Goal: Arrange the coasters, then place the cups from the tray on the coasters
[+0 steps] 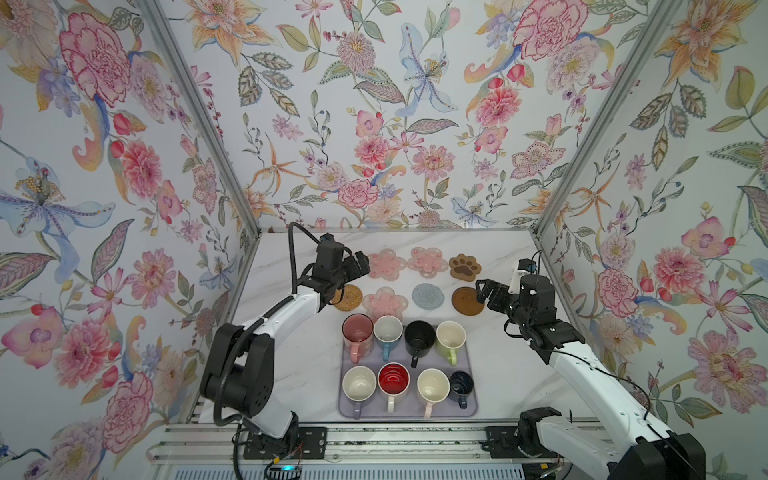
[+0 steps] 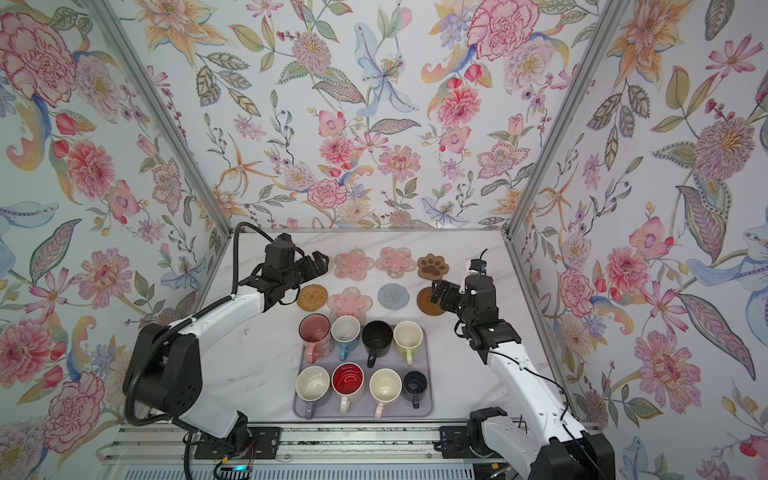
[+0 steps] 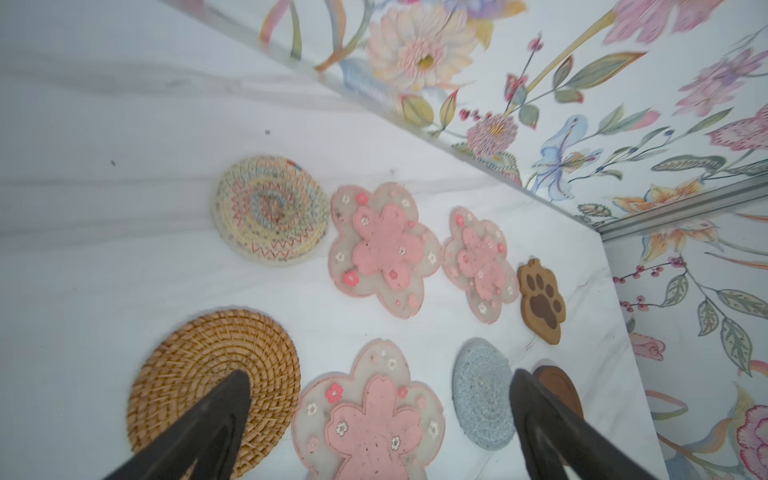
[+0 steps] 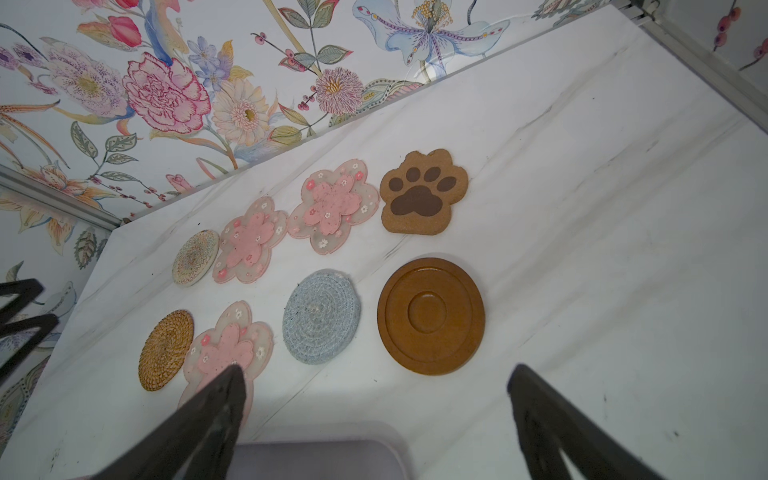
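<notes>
Rattan disc (image 3: 214, 386), knitted round (image 4: 321, 316), cork paw (image 4: 422, 197)

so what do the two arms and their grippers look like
The left arm and right arm have white shells with black joints. A ribbed black hose loops over the left one. The left gripper and right gripper are black, with dark tapering fingers.

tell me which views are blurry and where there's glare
Left wrist view: slightly hazy, the wallpaper clear and the rattan coaster distinct at its edge. Right wrist view: sharper, with a pale sheen on the wooden disc. In both top views: even light, only faint shadows, the black mug crisp, the side walls fanned outward by a wide lens.
</notes>
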`<state>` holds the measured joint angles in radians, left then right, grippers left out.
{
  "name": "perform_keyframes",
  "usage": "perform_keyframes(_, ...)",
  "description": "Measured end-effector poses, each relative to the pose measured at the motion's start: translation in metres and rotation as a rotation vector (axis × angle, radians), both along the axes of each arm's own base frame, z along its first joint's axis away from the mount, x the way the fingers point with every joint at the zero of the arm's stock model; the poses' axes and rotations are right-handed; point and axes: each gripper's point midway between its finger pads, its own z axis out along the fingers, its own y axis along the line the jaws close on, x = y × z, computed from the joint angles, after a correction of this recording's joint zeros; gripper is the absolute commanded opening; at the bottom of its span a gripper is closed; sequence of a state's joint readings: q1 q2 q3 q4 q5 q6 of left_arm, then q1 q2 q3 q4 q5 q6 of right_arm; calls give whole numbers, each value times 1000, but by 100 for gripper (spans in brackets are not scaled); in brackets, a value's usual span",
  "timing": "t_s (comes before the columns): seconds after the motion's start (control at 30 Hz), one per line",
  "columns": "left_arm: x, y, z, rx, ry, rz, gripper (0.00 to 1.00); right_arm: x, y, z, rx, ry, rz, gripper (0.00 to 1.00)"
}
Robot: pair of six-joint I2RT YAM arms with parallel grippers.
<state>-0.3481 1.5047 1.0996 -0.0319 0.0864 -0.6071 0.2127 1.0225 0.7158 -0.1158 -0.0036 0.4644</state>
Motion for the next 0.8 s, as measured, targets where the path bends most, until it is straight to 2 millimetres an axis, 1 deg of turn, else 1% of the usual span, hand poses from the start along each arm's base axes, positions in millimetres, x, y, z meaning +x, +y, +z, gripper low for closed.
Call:
perform_keyframes(0.07, -14, 14, 42, 22, -102, 25, 99, 0, -1, -1, -4, 3, -6, 99)
perform_keyframes(0.1, -23, 20, 55, 26, -142, 39, 99, 0, -2, -1, -6, 3, -11, 99)
perform_keyframes(0.13, -37, 30, 67, 31, -189, 57, 99, 0, -3, -2, -6, 6, -16, 99)
perform_keyframes(0.17, -52, 39, 70, 31, -221, 74, 99, -1, -4, -3, -8, 10, -20, 99)
perform_keyframes(0.2, -64, 46, 69, 33, -240, 88, 99, -1, -4, -4, -11, 15, -24, 99)
perform_keyframes(0.23, -78, 55, 60, 38, -247, 107, 99, -1, -5, -6, -13, 21, -28, 99)
perform_keyframes(0.27, -90, 62, 46, 48, -238, 119, 99, -1, -6, -8, -16, 29, -32, 99)
perform_keyframes(0.37, -115, 77, 0, 97, -164, 147, 99, -2, -7, -19, -29, 69, -37, 99)
perform_keyframes(0.43, -125, 84, -17, 122, -128, 159, 99, -3, -7, -26, -35, 94, -37, 99)
perform_keyframes(0.5, -131, 90, -20, 136, -124, 174, 99, -3, -7, -29, -37, 106, -37, 99)
perform_keyframes(0.67, -136, 97, -6, 128, -170, 206, 99, -6, -7, -33, -40, 126, -32, 99)
perform_keyframes(0.8, -140, 102, -14, 136, -162, 228, 99, -10, -7, -38, -46, 153, -28, 99)
